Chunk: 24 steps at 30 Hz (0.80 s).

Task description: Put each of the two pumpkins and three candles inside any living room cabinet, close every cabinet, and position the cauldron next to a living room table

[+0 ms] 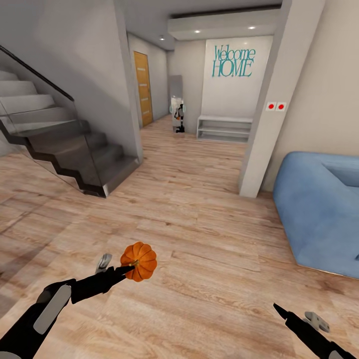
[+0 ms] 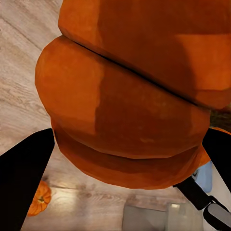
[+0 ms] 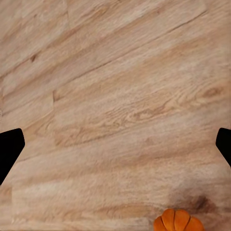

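Head view: left gripper [image 1: 130,269] pinches a pumpkin [image 1: 140,261], held in the air above the wood floor [image 1: 209,239]. The black fingers close on it from the arm side, and the dark stem points back toward the gripper. Left wrist view confirms it: the held pumpkin's ribbed orange body [image 2: 130,96] sits right against the lens, with black fingers [image 2: 21,178] flanking it on both sides.

A second pumpkin [image 2: 39,198] lies on the floor below the left gripper in the left wrist view. An orange ribbed top [image 3: 178,221] also shows at the frame edge in the right wrist view, resting on the floorboards (can't tell from these frames whether that's the same one).

Right gripper [image 1: 299,321] hangs low over the floor at the head view's lower right, and nothing is between its fingers. In the right wrist view the two dark fingertips [image 3: 9,149] sit far apart at opposite frame edges, so it's spread wide, with bare planks between them.

Surroundings in the head view:
- A staircase [image 1: 65,144] with a glass side panel on the left.
- A blue sofa [image 1: 319,209] on the right.
- A white pillar [image 1: 269,124] with two red buttons [image 1: 275,106].
- A hallway behind, with "Welcome HOME" lettering [image 1: 233,61] on the wall above a low white shelf [image 1: 224,128].
- A wooden door [image 1: 143,87] further left.
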Motion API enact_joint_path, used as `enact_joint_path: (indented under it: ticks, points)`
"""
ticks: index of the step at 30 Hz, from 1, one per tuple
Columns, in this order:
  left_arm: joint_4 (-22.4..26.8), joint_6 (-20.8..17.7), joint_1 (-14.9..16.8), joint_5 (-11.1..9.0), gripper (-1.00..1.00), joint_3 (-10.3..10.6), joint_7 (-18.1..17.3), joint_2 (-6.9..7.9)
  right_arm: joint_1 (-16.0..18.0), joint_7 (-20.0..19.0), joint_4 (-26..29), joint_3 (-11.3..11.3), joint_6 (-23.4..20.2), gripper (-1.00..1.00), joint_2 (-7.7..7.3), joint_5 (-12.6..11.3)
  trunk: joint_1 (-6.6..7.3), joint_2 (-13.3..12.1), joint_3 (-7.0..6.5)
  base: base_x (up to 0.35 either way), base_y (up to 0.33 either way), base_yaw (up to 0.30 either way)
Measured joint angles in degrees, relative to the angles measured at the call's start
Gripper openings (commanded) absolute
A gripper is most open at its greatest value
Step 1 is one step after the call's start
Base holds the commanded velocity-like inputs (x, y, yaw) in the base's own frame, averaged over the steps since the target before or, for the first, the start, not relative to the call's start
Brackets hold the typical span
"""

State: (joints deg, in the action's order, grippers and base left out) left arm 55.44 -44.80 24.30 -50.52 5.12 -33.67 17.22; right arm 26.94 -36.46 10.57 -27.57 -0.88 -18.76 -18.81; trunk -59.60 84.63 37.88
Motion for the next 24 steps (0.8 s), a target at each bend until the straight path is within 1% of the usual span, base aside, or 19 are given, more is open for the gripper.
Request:
enact_joint_path:
  ticks: [6, 7, 9, 10, 12, 14, 16, 24]
  points:
    - [0.03, -0.11, 0.0, -0.12, -1.0, -0.05, -0.05, 0.05, 0.0, -0.18, 0.62, 0.23, -0.2, 1.0, 0.05, 0.07, -1.32, 2.41, 1.08, 0.0, 0.0, 0.0]
    - [0.08, -0.31, 0.0, -0.38, -1.0, 0.01, -0.07, 0.05, 0.0, -0.18, 0.63, 0.29, -0.31, 1.0, 0.05, 0.11, -1.54, 2.81, 1.26, 0.0, 0.0, 0.0]
    - [1.89, -2.94, 0.0, -2.46, -1.0, 0.04, -0.09, 0.05, 0.0, -0.14, 0.64, 0.43, -0.58, 1.0, 0.05, 0.16, -1.98, 3.61, 1.61, 0.0, 0.0, 0.0]
    - [2.93, -4.05, 0.0, -2.78, -1.0, 0.07, 0.0, 0.06, 0.0, -0.14, 0.61, 0.47, -0.61, 1.0, 0.05, 0.18, -2.2, 4.01, 1.79, 0.0, 0.0, 0.0]
    - [4.09, -5.22, 0.0, -2.69, -1.0, 0.09, 0.05, 0.14, 0.02, -0.19, 0.58, 0.46, -0.6, 1.0, 0.06, 0.2, -2.64, 4.81, 2.16, 0.0, 0.0, 0.0]
    - [4.95, -6.27, 0.0, -3.28, -1.0, 0.05, 0.13, 0.22, 0.01, -0.41, 0.48, 0.4, -0.39, 1.0, 0.06, 0.17, -3.08, 5.62, 2.51, 0.0, 0.0, 0.0]
    - [5.12, -6.39, 0.0, -2.97, -1.0, 0.03, 0.15, 0.27, 0.0, -0.51, 0.31, 0.36, -0.25, 1.0, 0.06, 0.18, -3.52, 6.42, 2.87, 0.0, 0.0, 0.0]
    - [5.59, -6.94, 0.0, -3.17, -1.0, -0.07, 0.17, 0.45, 0.0, -0.58, 0.0, 0.32, 0.22, 1.0, 0.06, 0.25, -5.27, 9.63, 4.31, 0.0, 0.0, 0.0]
